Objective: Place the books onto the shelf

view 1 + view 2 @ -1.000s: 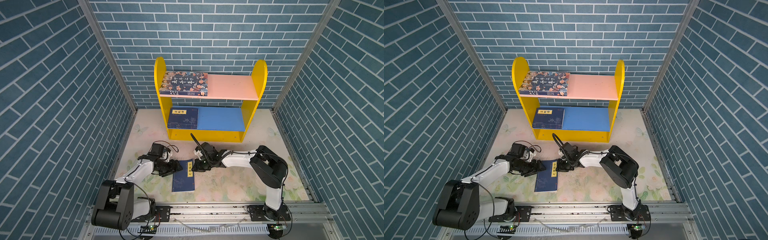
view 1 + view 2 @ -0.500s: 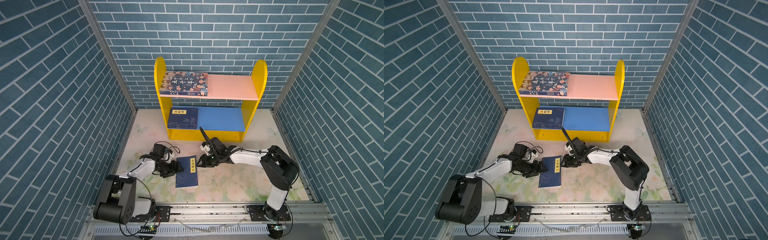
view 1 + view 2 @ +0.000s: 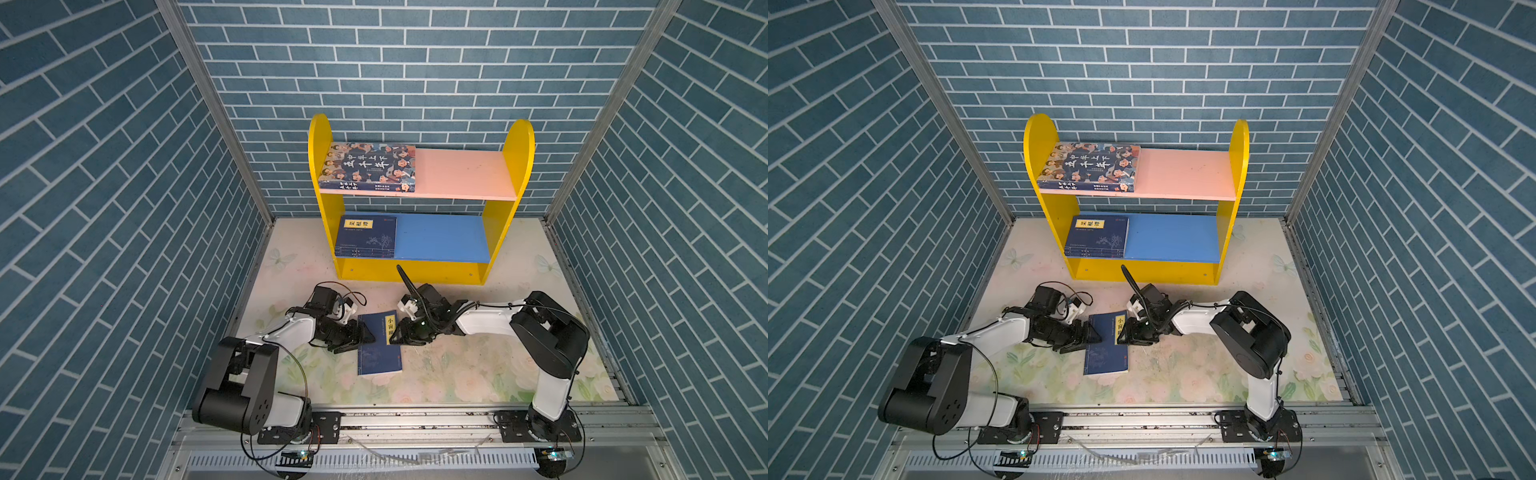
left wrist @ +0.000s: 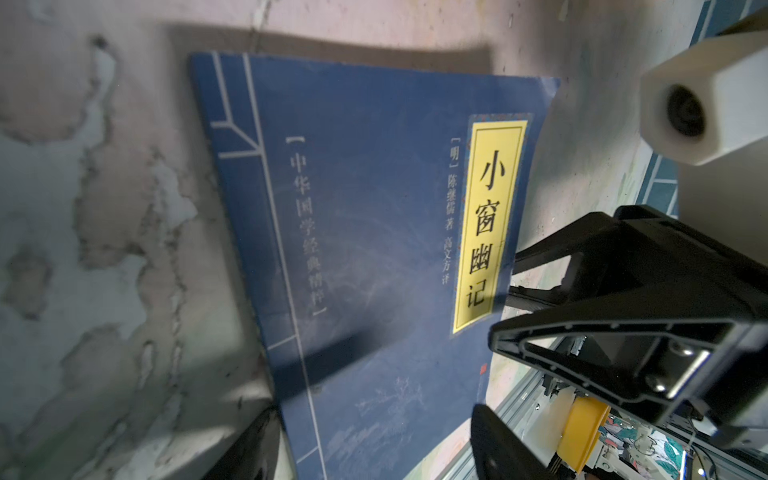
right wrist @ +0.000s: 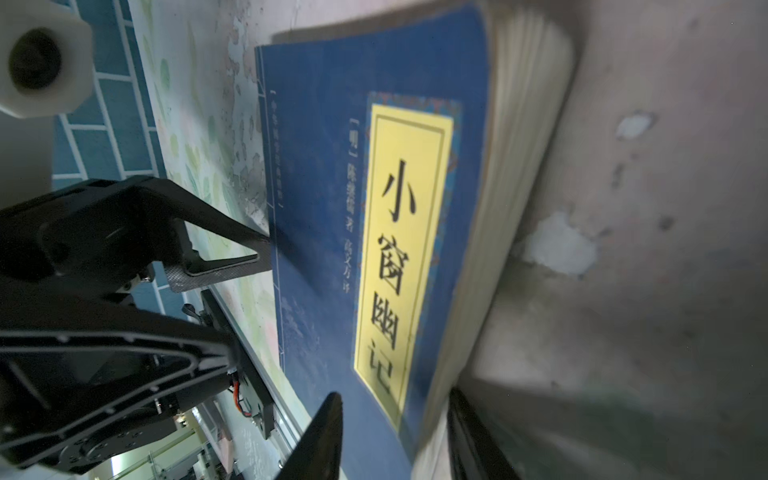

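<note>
Currently, one navy book [image 3: 379, 347] lies flat and cover-up on the desk [image 3: 457, 374], in front of the shelf [image 3: 514, 166] and between the two hands. In both top views the right hand [image 3: 394, 336] covers part of the yellow title label [image 3: 390, 323]. Both wrist views cut off the book's near end.

The left hand [image 3: 367, 335] has its fingertips at the bound edge, with its jaws spread wide and released. The right hand's jaws stand apart astride the fore-edge, where the page block [image 5: 519, 166] shows; no pinch is visible.

The book's long axis runs from the front rail [image 3: 415, 419] toward the shelf. The title head points at the shelf and the bound edge faces the left hand.

At the left end of the pink upper board [image 3: 457, 172], the cartoon-face book [image 3: 370, 166] lies flat, long axis along the board, spine facing forward. At the left end of the blue lower board [image 3: 440, 237], a stack of navy books [image 3: 365, 235] lies flat; the number of volumes cannot be resolved.
</note>
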`<state>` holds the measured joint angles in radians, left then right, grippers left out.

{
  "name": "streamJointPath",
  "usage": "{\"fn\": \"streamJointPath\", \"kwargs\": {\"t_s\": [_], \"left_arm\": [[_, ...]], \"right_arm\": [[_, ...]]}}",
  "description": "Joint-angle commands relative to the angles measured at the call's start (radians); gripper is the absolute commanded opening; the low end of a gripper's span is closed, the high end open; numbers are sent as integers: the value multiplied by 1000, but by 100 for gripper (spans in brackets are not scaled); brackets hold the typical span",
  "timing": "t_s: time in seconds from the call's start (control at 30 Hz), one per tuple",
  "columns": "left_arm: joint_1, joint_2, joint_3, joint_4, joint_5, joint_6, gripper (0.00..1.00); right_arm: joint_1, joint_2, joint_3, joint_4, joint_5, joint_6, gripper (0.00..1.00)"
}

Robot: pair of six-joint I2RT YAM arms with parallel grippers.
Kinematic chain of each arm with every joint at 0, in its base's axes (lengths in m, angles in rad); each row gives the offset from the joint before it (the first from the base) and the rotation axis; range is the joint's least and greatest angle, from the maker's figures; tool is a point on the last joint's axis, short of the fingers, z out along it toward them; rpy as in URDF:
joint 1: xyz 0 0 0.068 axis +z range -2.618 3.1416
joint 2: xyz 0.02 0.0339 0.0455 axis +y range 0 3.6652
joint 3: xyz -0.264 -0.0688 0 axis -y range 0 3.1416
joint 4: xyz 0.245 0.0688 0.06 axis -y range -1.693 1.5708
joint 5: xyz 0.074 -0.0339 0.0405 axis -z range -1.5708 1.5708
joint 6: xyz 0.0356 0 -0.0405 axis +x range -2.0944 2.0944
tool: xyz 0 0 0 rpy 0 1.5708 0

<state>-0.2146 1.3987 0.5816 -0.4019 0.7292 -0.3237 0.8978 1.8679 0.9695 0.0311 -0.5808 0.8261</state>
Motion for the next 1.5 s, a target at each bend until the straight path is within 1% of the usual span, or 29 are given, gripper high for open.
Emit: {"fn": "streamJointPath", "kwargs": {"t_s": [0.0, 0.07, 0.23, 0.37, 0.47, 0.57, 0.7, 0.8, 0.93, 1.1, 1.3, 1.47], "left_arm": [[-11, 14, -40, -8, -9, 10, 75], [-12, 12, -40, -8, -12, 9, 75], [-12, -2, -39, -9, -21, 7, 75], [-11, -50, -25, -17, -32, 15, 76], [-1, -121, 7, -50, -58, 39, 76], [35, -199, 49, -85, -68, 50, 76], [108, -282, 91, -100, -39, 52, 76], [157, -332, 105, -116, -13, 60, 76], [175, -365, 110, -136, 4, 75, 76], [186, -393, 66, -111, 30, 29, 76], [187, -381, 44, -79, 132, 10, 78], [187, -389, 49, -91, 117, 28, 78]], "right_arm": [[6, 41, 12, 8, 49, 36, 40], [7, 50, 7, 10, 71, 36, 36], [7, 46, -21, 73, 67, 42, 16], [7, 15, -44, 92, 57, 28, 0], [5, -27, -60, 101, 43, 5, 0], [-4, -72, -82, 134, -2, -4, 0], [-29, -132, -103, 170, -56, -5, 0], [-41, -166, -101, 162, -91, -22, 0], [-53, -201, -96, 129, -109, -51, 0], [-77, -236, -102, 128, -141, -58, 0], [-94, -309, -84, 85, -181, -88, 0], [-112, -363, -63, 38, -193, -107, 0]]}}
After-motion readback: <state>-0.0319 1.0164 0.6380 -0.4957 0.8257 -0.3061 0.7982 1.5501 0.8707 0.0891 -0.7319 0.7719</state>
